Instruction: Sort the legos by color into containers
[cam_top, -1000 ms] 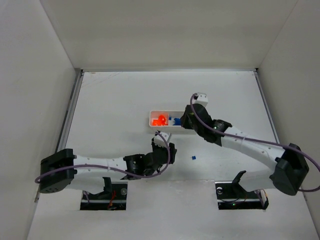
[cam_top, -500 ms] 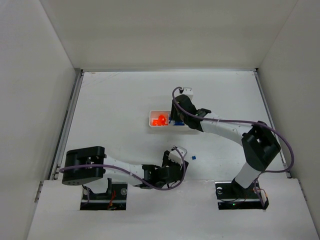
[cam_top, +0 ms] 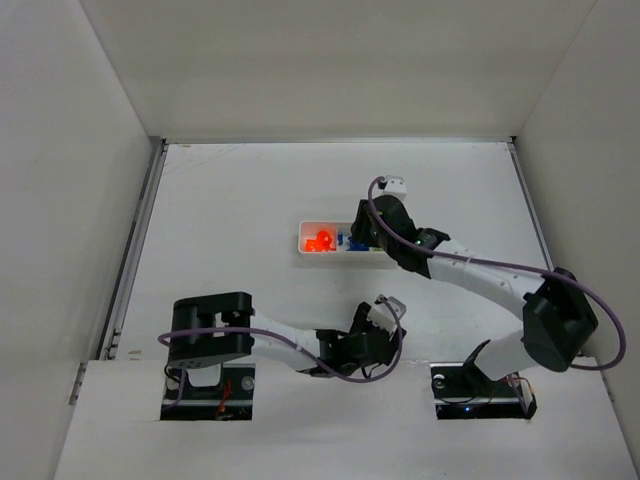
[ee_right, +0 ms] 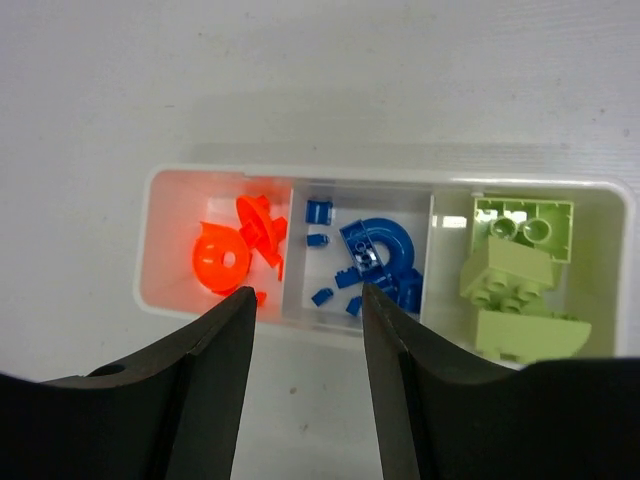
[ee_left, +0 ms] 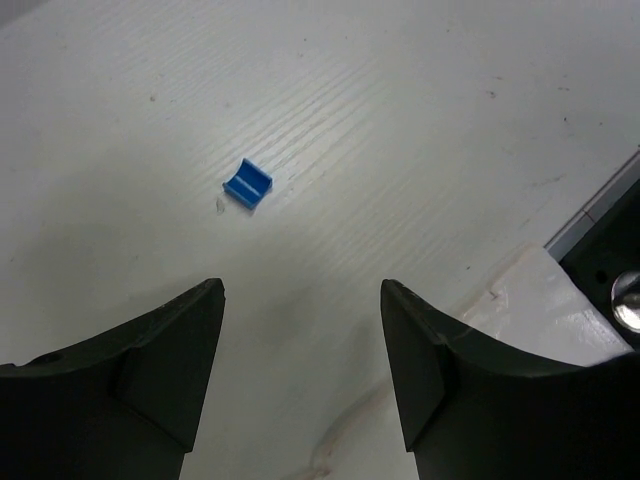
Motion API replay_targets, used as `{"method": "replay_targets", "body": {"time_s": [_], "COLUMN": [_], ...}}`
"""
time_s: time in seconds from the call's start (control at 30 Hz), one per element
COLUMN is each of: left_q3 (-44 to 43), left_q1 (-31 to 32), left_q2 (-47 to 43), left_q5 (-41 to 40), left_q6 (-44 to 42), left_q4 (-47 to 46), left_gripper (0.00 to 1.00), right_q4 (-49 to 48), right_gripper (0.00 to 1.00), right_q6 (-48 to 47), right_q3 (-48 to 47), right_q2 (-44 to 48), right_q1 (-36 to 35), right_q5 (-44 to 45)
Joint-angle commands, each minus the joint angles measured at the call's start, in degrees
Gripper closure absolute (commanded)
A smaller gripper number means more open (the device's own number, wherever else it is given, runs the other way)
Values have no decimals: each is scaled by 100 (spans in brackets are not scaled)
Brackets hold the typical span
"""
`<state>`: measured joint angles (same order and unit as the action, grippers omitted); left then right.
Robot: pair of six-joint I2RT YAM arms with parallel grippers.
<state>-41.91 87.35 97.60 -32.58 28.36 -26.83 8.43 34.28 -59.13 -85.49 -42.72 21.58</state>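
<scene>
Your left pincer (ee_left: 302,300) has swung toward the stray blue brick (ee_left: 247,186) at its 11 o'clock, released, likely for a grab; your right pincer (ee_right: 307,295) hangs released and empty over the tray (ee_right: 380,175).

There is one white tray (ee_right: 380,175), divided into three compartments (ee_right: 170,230) in a row. The tray's left compartment holds two larger orange pieces (ee_right: 222,262) and one small orange scrap beside them. The middle compartment holds one big blue arch (ee_right: 385,240) and about six tiny blue bricks (ee_right: 318,211); some overlap, so that count is uncertain. The right compartment holds three lime-green bricks (ee_right: 505,275). One single blue brick (ee_left: 247,186) lies outside the tray on the table (ee_left: 400,100).
</scene>
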Motion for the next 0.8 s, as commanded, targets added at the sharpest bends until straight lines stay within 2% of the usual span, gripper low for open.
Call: {"method": "replay_targets", "body": {"time_s": [0.0,0.17,0.43,0.77], "left_q3": [-396,-669,-845,-819], "left_q1": [-161,-442,-724,-636], "left_q2": [197,637,945,919], "left_q5": [-29,14,199,331], "left_q6": [-260,-348,-472,-472], "left_q4": [-147,11,37,239], "left_gripper": [39,43,49,70], "right_q4": [-271,-280,-245,-280], "right_gripper": [47,48,48,48], "right_q6": [43,158,201,263], "right_q3": [401,1052,1747,1993], "right_q2": [462,1174,2071,2239], "right_q1": [-13,5,435,655], "right_q5": [118,171,57,-40]}}
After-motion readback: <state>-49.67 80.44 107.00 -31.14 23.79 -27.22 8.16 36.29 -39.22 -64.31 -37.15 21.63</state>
